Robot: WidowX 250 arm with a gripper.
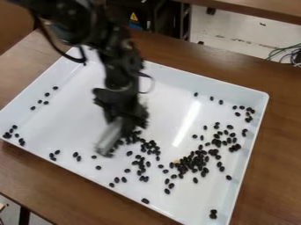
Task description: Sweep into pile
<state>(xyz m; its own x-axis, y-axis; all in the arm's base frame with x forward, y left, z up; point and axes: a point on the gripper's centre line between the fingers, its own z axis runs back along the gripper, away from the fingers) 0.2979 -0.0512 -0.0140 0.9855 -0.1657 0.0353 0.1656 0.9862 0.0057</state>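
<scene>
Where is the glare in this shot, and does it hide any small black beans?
Camera view: one bright, slanting streak glares off the glossy white tray; the small black oval beans visible nearby lie outside it, dark against the white.

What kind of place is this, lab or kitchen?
Probably a lab or workshop: a robot arm over a white tray on a wooden table, loose cables at the right edge, and a yellow warning label on dark equipment behind.
</scene>
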